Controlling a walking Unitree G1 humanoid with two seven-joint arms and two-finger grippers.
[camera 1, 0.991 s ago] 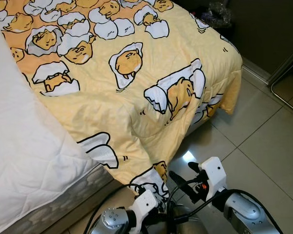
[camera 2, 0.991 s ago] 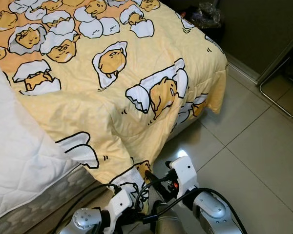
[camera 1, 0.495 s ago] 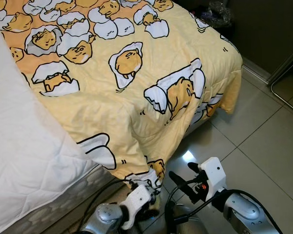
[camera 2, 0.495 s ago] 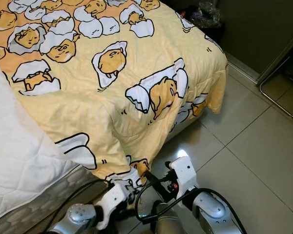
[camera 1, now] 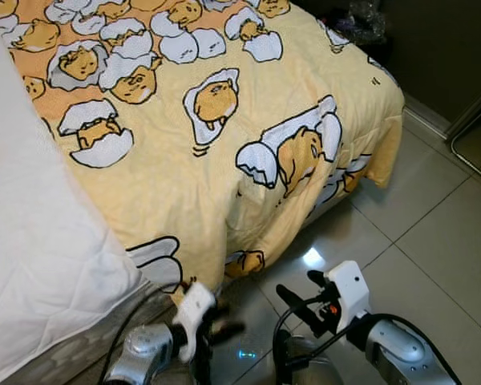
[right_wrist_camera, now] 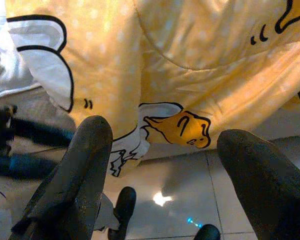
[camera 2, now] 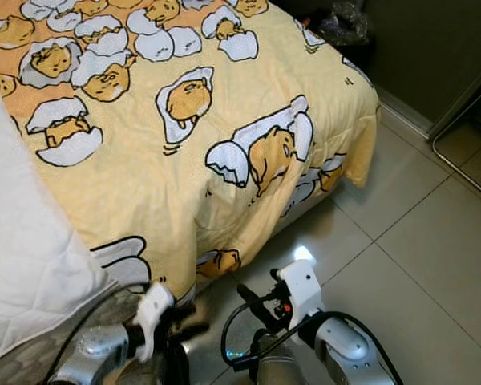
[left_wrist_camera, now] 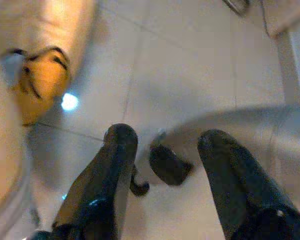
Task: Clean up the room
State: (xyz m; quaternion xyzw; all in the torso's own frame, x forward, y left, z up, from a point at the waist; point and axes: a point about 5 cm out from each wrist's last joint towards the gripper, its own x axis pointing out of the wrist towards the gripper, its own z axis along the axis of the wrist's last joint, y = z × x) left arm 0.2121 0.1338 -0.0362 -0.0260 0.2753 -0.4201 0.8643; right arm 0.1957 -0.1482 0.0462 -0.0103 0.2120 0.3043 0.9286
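Left claw [camera 1: 224, 329] spread beside blanket [camera 1: 224, 160] hem, right claw [camera 1: 301, 298] spread over bare floor tiles [camera 1: 433, 241]

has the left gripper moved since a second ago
Yes. The left gripper has swung to the robot's left, off the yellow blanket's hanging corner, toward the mattress edge.

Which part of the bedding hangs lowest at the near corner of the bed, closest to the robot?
Start at the bed, with its white quilted mattress cover on the robot's left. The yellow blanket printed with egg characters spreads over the rest. Its near corner hangs toward the tiled floor, just above the left pincer; a small orange figure marks it, unlike the larger white-shelled prints higher up.
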